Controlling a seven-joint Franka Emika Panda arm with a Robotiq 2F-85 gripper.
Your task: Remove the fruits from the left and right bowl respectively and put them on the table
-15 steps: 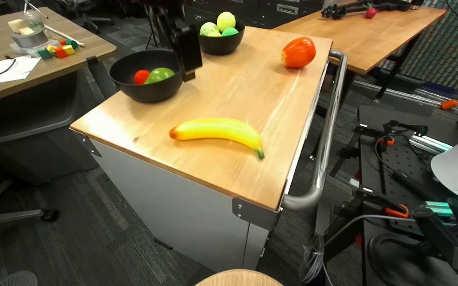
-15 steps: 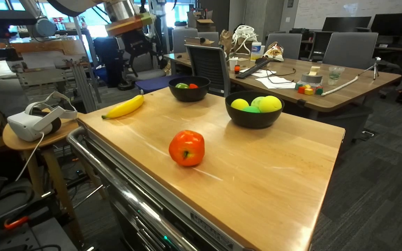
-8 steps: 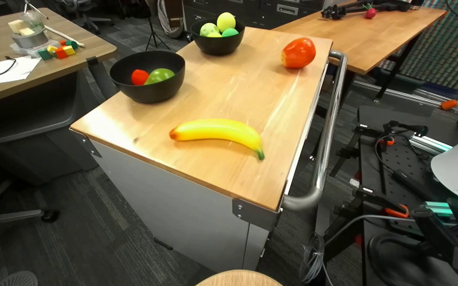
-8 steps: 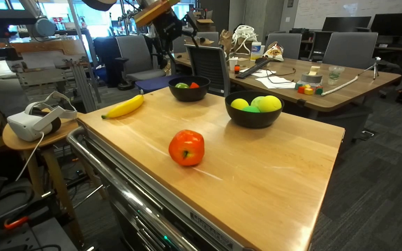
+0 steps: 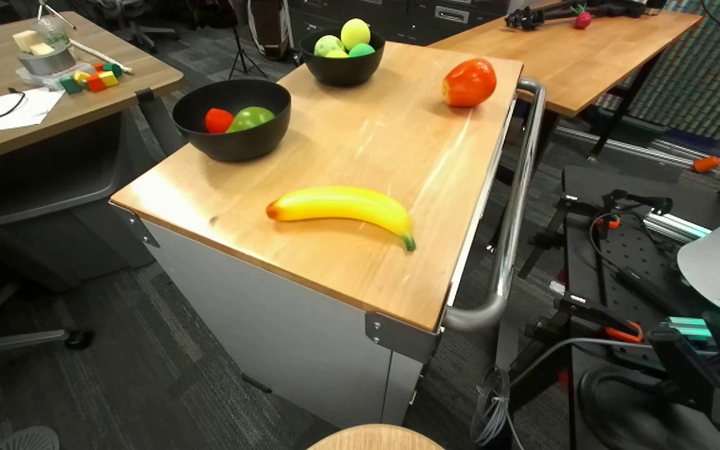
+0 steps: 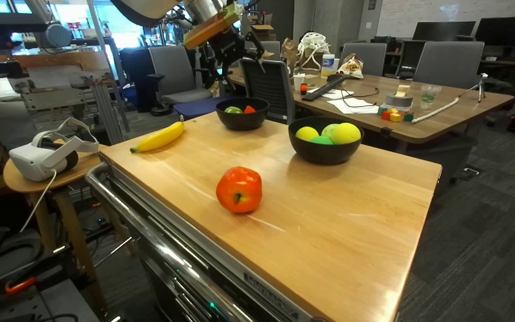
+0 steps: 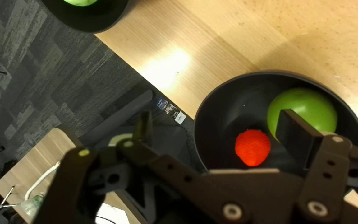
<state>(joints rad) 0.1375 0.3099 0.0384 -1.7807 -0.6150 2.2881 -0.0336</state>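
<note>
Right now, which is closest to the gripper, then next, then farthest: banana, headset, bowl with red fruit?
In an exterior view:
1. Bowl with red fruit, below the gripper.
2. Banana, on the table, left of the bowl in that view.
3. White headset, on the stool left of the banana.

In an exterior view, strong bluish-white light shines from the windows (image 6: 125,31) at the back. The tabletop (image 6: 329,214) is bright and shiny, with white glare near a corner in both exterior views and a big white patch in the wrist view. Soft shadows sit by the black bowls (image 6: 324,154). The floor (image 5: 147,350) looks dark. In the wrist view, the pincer (image 7: 218,130) is dark and blurry.
</note>
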